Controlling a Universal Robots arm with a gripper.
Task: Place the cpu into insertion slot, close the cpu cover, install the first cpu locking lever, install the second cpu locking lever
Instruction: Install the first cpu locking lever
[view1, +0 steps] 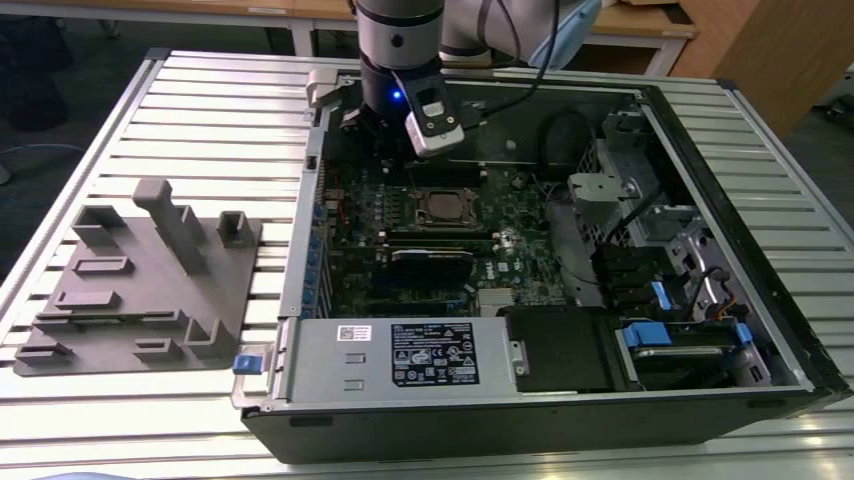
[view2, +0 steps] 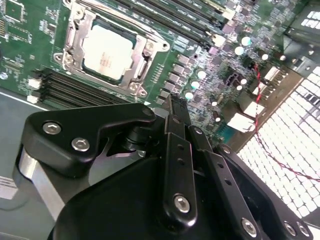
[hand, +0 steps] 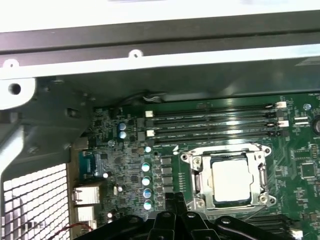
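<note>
Ribbed silver desk (view1: 187, 110) carries the open black computer case (view1: 534, 430) and, toward the exterior view's left, a grey moulded parts fixture (view1: 140, 280). Inside the case we find the small square silvery-tan cpu (view2: 107, 52) lying flat in the square silver-rimmed insertion slot (view2: 141, 90) on the green circuit board (view2: 20, 45). Over it, the thin silver frame of the cpu cover (view2: 75, 37) looks folded down, and its window shows the chip's top. Thin wire levers run along the socket's edges; we cannot tell whether they are hooked home.

Just beside the socket, near a row of small round capacitors (hand: 146, 177), hovers the black gripper (view2: 173, 107), touching nothing. Its jaws look pressed together with nothing between them.

We judge that placing and covering are done and that the work stands at the locking levers. That step calls for a low, exact approach to a lever's end. The lever must be pressed down and under its catch without scraping the board.
</note>
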